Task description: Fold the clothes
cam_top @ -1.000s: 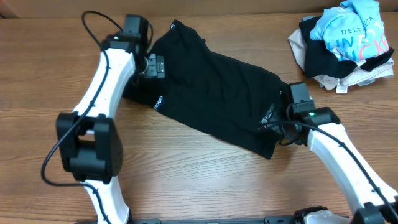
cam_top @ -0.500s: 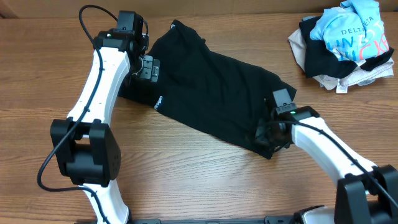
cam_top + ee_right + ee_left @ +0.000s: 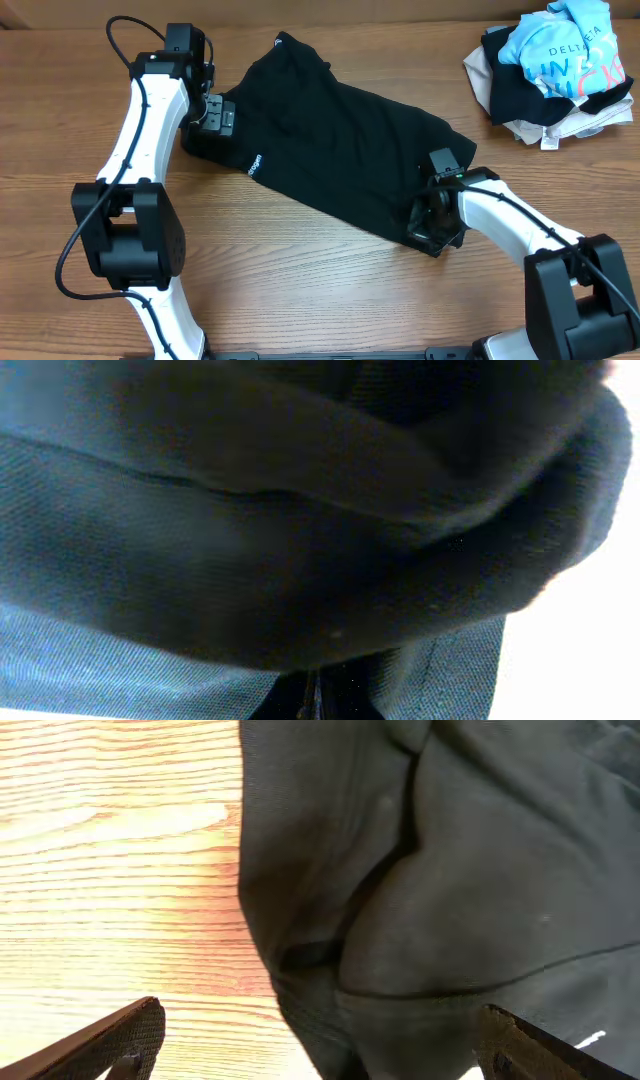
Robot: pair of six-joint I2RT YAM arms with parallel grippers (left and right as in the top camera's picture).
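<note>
Both arms had shifted over the last second: the left gripper (image 3: 213,115) had slid out toward the left edge of the garment, and the right gripper (image 3: 432,218) had drawn in and down onto its lower right corner.

From the left wrist view, the left gripper's fingers (image 3: 120,1040) stood spread wide apart, hanging over a rumpled border of cloth with bare wood beside it and holding nothing. The right gripper was buried in dark folds. Its wrist view showed only bunched fabric pressed close to the lens, but its fingers were shut on the cloth.

The black polo shirt (image 3: 330,140) lay across the middle of the surface (image 3: 300,290) as a long slanted band, running from the upper left down to the lower right, with a small white logo print (image 3: 253,163) near its left end. It looked gathered lengthwise and lumpy at both ends, not squared up.

To my eye the folding was barely under way: no crisp fold showed yet, and the ends had yet to be brought together.

Well apart at the far right corner sat a heap with a light-blue tee (image 3: 565,45) on top of a beige garment (image 3: 478,75).
</note>
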